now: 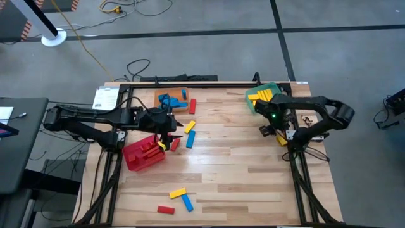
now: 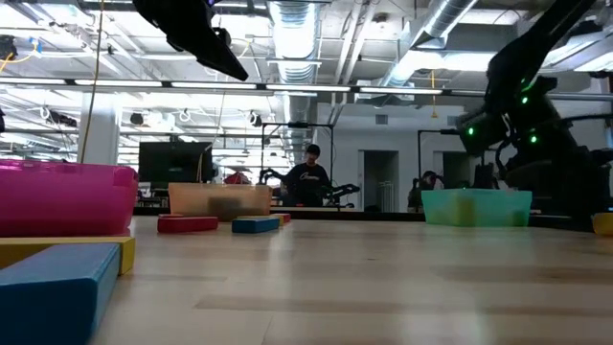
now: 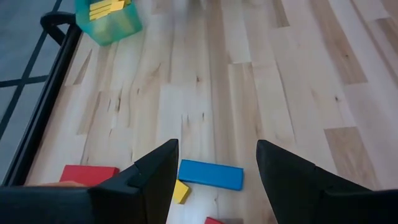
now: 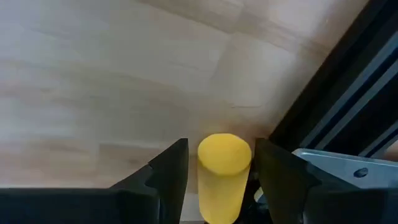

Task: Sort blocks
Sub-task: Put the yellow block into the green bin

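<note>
At the right of the high view, the right gripper (image 4: 217,180) has its fingers around a yellow block (image 4: 222,171) standing end-on between them, at the desk (image 1: 253,164) edge just below the green bin (image 1: 262,96). At left centre, the left gripper (image 3: 217,180) hovers with fingers spread and empty above a blue block (image 3: 210,175), beside the red bin (image 1: 143,154). Other blocks (image 1: 178,200) lie scattered at lower centre.

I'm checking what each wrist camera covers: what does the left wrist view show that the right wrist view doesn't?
Only the left wrist view shows a blue block between the open left gripper's fingers, a red block and the green bin holding yellow blocks. Only the right wrist view shows a yellow block standing between the right gripper's fingers. Both show the wooden table.
</note>
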You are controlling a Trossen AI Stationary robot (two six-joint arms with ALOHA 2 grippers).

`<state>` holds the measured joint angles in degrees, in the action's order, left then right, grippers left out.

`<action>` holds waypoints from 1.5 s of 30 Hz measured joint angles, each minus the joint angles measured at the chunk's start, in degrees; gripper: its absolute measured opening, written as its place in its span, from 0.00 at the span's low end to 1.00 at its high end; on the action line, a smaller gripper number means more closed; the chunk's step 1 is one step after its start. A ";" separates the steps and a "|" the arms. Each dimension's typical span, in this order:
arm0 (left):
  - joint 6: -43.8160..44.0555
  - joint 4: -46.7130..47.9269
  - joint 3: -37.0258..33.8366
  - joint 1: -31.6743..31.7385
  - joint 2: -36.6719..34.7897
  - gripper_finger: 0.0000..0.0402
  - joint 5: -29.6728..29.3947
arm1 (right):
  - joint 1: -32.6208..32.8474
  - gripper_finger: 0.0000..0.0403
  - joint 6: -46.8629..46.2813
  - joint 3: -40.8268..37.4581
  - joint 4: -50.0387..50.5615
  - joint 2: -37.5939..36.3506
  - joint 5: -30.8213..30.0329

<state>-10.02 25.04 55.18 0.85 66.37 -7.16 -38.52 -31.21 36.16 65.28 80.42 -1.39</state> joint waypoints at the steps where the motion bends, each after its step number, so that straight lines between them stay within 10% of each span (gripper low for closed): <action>1: 0.00 0.00 0.00 -0.16 0.00 0.52 0.00 | 0.02 0.50 -0.30 0.00 -0.19 1.50 -0.02; 29: -0.37 -0.02 0.00 -0.73 0.00 0.52 -0.61 | 9.39 0.31 -1.84 0.29 0.51 8.31 7.64; 45: 2.97 7.12 0.00 -3.01 0.00 0.52 -0.83 | 20.54 0.31 5.82 22.25 -12.69 8.29 10.59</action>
<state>-7.05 32.15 55.18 -2.16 66.37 -7.99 -17.97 -25.40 58.41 52.58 88.71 9.21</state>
